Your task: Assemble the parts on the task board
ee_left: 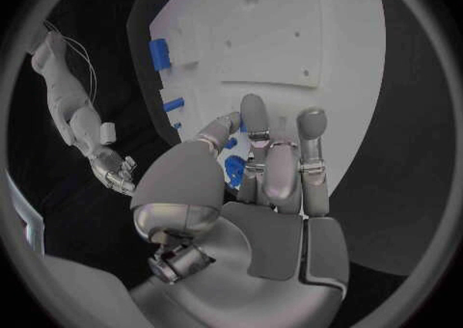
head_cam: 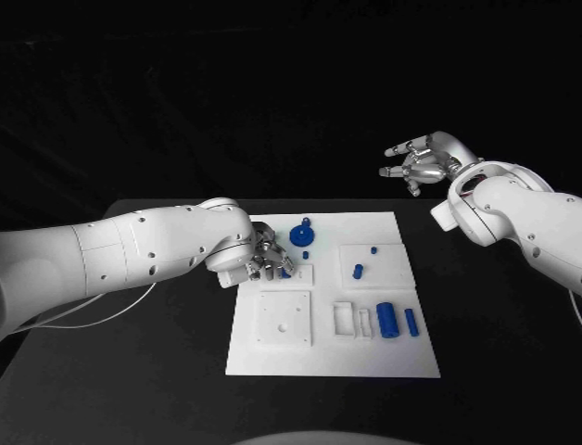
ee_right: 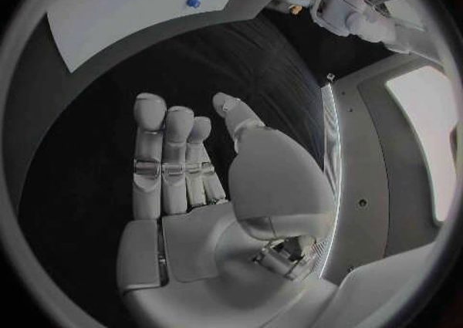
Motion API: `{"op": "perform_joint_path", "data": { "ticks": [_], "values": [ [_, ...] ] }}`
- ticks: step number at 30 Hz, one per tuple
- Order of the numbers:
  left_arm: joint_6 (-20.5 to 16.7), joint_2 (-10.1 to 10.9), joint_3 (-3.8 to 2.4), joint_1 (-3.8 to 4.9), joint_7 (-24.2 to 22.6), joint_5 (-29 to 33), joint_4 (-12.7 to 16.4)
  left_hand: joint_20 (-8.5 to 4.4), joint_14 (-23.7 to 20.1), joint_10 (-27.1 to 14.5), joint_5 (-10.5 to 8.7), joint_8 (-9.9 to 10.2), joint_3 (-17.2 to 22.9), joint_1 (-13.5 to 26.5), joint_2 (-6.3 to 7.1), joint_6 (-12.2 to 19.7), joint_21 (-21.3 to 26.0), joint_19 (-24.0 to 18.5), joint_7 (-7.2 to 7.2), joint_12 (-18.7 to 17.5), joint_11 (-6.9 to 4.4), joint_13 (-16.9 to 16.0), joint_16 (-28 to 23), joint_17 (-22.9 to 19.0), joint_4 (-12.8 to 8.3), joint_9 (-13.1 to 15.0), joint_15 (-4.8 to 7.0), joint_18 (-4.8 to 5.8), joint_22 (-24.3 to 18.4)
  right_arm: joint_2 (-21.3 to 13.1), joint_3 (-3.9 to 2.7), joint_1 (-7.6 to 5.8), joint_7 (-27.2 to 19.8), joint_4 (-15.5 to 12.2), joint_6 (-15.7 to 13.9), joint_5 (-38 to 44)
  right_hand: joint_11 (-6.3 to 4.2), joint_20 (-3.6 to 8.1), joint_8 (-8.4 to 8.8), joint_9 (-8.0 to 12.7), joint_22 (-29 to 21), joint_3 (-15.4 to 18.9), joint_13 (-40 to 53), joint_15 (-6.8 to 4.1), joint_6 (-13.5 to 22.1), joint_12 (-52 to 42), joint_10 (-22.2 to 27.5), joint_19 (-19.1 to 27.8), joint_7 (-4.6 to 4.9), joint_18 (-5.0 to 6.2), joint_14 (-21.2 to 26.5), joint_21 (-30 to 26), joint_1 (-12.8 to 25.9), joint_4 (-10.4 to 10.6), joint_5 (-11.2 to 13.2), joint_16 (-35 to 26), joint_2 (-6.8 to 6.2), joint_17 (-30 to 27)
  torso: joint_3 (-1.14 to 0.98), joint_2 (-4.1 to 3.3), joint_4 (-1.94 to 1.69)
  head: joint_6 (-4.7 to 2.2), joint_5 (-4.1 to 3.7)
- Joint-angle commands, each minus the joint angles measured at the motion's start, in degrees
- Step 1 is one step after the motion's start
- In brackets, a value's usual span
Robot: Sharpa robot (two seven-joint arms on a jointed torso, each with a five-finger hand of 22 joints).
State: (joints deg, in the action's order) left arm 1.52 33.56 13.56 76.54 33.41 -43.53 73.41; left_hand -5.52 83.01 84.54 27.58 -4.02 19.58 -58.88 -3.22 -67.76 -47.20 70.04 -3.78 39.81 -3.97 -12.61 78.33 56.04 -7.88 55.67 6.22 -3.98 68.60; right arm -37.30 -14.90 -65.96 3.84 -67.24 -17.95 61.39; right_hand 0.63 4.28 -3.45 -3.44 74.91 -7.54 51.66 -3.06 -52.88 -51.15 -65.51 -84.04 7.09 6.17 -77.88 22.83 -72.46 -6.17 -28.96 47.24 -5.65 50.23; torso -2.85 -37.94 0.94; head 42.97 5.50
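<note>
Small blue part (ee_left: 232,167) sits pinched in left hand (head_cam: 267,260) fingers, low over task board (head_cam: 405,357) nr its left edge, mid-table. Other blue parts: gear-like one (head_cam: 303,232) at board's far end, cylinders (head_cam: 388,320) on its right side. Right hand (head_cam: 423,163) raised beyond board's far right corner, fingers apart, holding nothing

Both arms (head_cam: 131,250) wear smooth white rounded shells dotted with small dark screw holes, and thin pale cables trail under the left forearm. Each hand, left (ee_left: 261,189) and right (ee_right: 207,189), is silver-grey metal, with segmented fingers, rounded pale tips, a flat plated palm and a bulbous thumb base.
</note>
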Motion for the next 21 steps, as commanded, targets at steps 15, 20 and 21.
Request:
{"op": "perform_joint_path", "data": {
  "ticks": [15, 20, 21],
  "values": [
    [3.35, -1.37, 0.18, -0.27, 0.68, -1.45, -1.03, 0.26, 0.35, 2.29, -0.46, -0.16, 0.64, -1.28, -0.53, -13.06, 0.89, 0.05, 7.27, 0.11, -1.04, 0.04, 0.28, 0.0, -0.99, 8.87, -0.1, -0.19, 0.48, 0.1, -0.01, 0.17, -0.03, -0.07, 0.95, 0.57, -0.01, -0.03, 0.04, -0.04, 2.2, 0.05, -0.04, -0.16, -0.29, 0.31, 0.36, -2.09, 0.11, 0.89, 0.42, -0.18, 0.72, -0.28, -0.36, 0.06, -0.07, -0.09, -0.03, -0.03, -0.01, -0.05, -0.11],
    [3.32, -1.99, 0.18, -0.25, 0.86, -2.14, -1.32, 0.26, 0.36, 2.3, -0.73, -0.18, 0.52, -1.27, -0.54, -13.06, 0.95, 0.1, 7.28, 0.13, -1.05, 0.04, 0.27, 0.0, -0.86, 8.91, -0.1, -0.16, 0.63, 0.15, -0.01, 0.17, -0.02, -0.13, 1.0, 0.58, -0.01, -0.03, 0.04, -0.04, 2.2, 0.05, -0.04, -0.16, -0.29, 0.31, 0.36, -2.09, 0.11, 0.89, 0.42, -0.18, 0.72, -0.28, -0.36, 0.06, -0.07, -0.09, -0.02, -0.05, 0.04, -0.03, -0.22],
    [3.29, -2.12, 0.18, -0.25, 0.89, -2.25, -1.41, 0.27, 0.35, 2.3, -0.89, -0.18, 0.43, -1.27, -0.53, -13.03, 1.05, 0.12, 7.28, 0.13, -1.04, 0.04, 0.24, -0.05, -0.77, 8.94, -0.1, -0.15, 0.69, 0.16, -0.01, 0.17, -0.02, -0.15, 1.02, 0.58, -0.01, -0.03, 0.04, -0.04, 2.2, 0.05, -0.04, -0.16, -0.29, 0.31, 0.36, -2.09, 0.11, 0.89, 0.42, -0.18, 0.72, -0.28, -0.36, 0.06, -0.07, -0.09, -0.03, -0.07, 0.06, -0.04, -0.24]
  ]
}}
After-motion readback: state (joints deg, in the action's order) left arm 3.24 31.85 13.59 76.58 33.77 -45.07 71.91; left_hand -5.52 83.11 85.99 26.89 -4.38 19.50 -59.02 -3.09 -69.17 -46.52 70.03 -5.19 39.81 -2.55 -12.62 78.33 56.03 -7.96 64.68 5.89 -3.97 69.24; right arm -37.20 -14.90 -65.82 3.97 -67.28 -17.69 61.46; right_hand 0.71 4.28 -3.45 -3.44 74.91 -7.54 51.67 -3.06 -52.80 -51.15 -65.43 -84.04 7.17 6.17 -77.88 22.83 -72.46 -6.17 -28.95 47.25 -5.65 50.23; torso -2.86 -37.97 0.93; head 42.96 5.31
